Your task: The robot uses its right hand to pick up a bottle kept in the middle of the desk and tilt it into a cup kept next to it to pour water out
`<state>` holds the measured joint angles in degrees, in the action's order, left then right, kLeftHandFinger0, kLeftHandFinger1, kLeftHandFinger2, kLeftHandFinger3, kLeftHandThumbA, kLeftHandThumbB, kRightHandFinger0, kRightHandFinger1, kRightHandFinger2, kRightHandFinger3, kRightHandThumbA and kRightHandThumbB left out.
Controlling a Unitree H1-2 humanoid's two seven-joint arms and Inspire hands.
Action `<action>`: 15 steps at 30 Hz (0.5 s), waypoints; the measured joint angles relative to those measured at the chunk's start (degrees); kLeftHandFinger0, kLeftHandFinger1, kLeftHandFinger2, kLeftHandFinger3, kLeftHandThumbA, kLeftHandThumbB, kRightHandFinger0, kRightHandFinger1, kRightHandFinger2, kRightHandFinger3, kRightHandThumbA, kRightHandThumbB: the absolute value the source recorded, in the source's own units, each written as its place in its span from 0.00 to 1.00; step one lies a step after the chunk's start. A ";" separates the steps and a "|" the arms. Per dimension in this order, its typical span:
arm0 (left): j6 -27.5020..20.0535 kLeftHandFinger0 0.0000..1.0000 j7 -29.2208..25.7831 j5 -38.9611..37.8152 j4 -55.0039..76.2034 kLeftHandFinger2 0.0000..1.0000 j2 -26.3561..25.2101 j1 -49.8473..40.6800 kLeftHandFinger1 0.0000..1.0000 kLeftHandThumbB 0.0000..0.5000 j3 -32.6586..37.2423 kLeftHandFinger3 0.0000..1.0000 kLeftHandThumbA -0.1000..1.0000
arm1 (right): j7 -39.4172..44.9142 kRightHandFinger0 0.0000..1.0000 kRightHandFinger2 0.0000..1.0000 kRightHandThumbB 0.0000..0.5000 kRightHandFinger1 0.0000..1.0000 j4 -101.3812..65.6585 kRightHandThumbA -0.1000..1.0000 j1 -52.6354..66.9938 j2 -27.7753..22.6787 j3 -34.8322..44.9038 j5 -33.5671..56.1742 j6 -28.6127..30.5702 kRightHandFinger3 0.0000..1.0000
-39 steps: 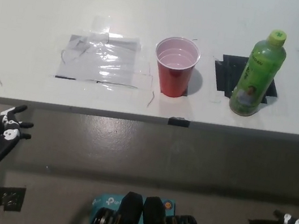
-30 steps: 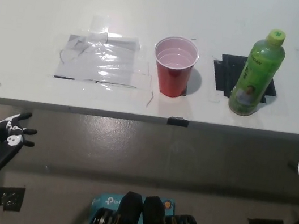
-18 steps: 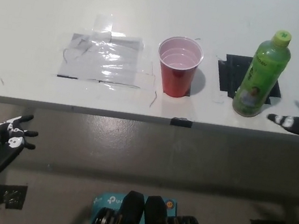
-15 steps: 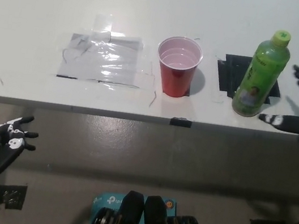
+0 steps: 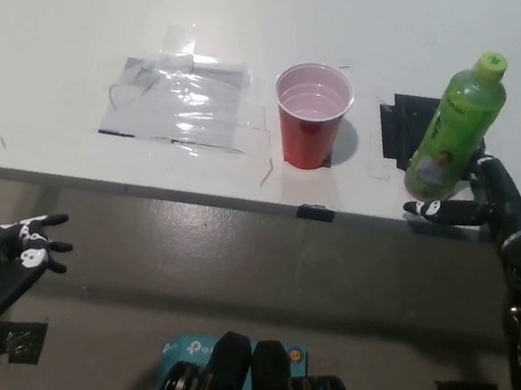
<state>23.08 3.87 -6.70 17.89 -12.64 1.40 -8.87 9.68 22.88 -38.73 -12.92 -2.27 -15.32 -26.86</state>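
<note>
Green bottle [image 5: 459, 128] stands untouched beside the cup [image 5: 310, 115]; your right hand [image 5: 498, 210], fingers spread wide at its base, could topple it.

The bottle [image 5: 459, 128] is a green plastic one with a yellow-green cap and a printed label low on its body. It stands upright with the cap on, at the front edge of a black tape patch [image 5: 399, 126] on the white desk [image 5: 371, 13], right at the fingertips of the right robot hand [image 5: 493, 209], which reaches around its base from the near right side with fingers spread; whether they touch it cannot be told. The cup [image 5: 310, 115] is a red plastic one with a pale inside, upright and open-mouthed, standing further from that robot hand, on the bottle's far side from it, near the bottle but apart.
</note>
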 measured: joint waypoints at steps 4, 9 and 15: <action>-0.27 0.51 0.03 0.19 0.00 0.76 -0.03 -0.40 0.61 0.32 1.08 0.87 0.91 | -0.41 1.00 1.00 1.00 1.00 0.45 1.00 -0.74 0.38 0.31 -0.85 -0.07 1.00; -0.78 0.48 0.40 0.25 -0.02 0.75 -0.22 -0.70 0.59 0.33 1.90 0.84 0.92 | -1.28 1.00 1.00 1.00 1.00 0.84 1.00 -1.71 1.45 1.33 -1.20 -0.09 1.00; -2.23 0.46 1.38 0.43 -0.48 0.74 -0.77 -0.71 0.58 0.40 2.69 0.82 0.94 | -2.87 1.00 1.00 1.00 1.00 1.16 1.00 -3.26 2.60 1.85 -1.38 -0.11 1.00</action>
<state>20.86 5.24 -6.27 17.41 -13.41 0.70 -6.18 6.81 24.04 -41.99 -10.32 -0.42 -16.70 -26.97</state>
